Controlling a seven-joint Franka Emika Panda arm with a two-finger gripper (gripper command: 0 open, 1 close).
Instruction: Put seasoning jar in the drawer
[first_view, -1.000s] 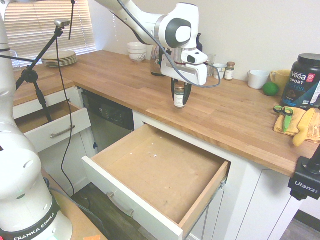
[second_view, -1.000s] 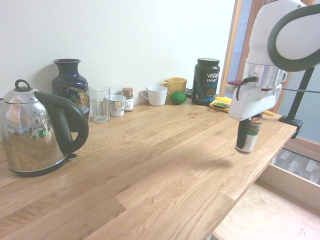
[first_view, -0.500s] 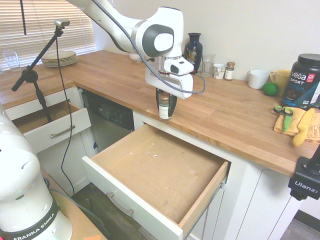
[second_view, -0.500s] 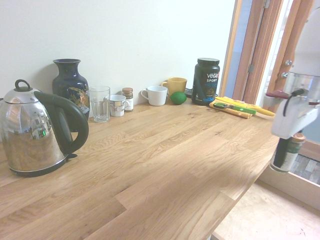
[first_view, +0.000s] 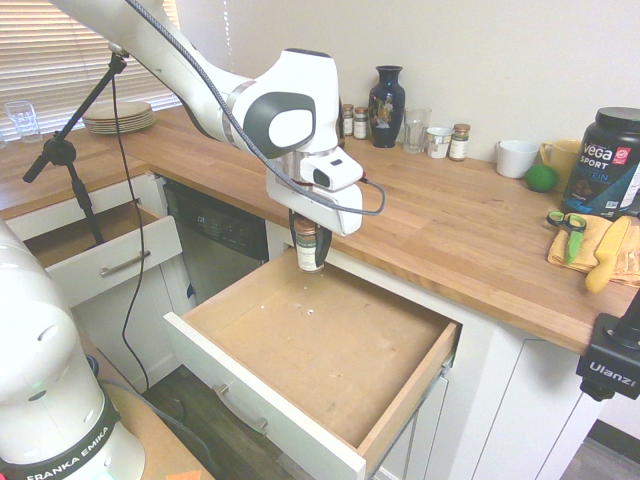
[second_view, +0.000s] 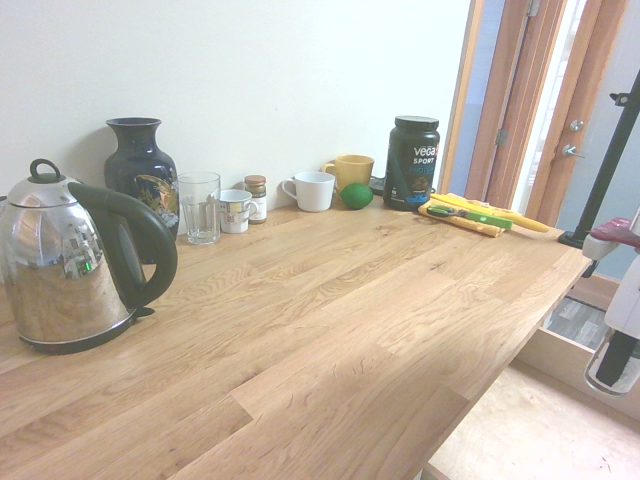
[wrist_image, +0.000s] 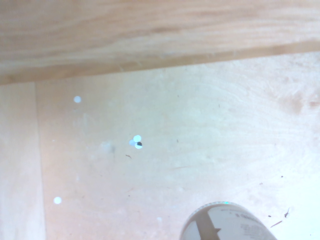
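My gripper (first_view: 308, 243) is shut on the seasoning jar (first_view: 307, 248), a small glass jar with a pale label and dark contents. I hold it upright in the air over the back left part of the large open drawer (first_view: 318, 352), just past the counter's front edge. In the second exterior view the jar (second_view: 612, 362) hangs at the far right edge, below counter level. Its bottom (wrist_image: 224, 224) shows in the wrist view over the drawer's pale wooden floor (wrist_image: 150, 150).
A smaller drawer (first_view: 100, 250) stands open at the left. On the countertop (first_view: 450, 220) along the wall stand a vase (first_view: 387, 92), a glass (first_view: 416, 130), cups, other spice jars (first_view: 459, 142) and a black tub (first_view: 605, 162). A kettle (second_view: 70, 262) is near.
The arm has carried the jar off the counter, forward and down, so it now hangs over the open drawer. The grip has stayed shut.
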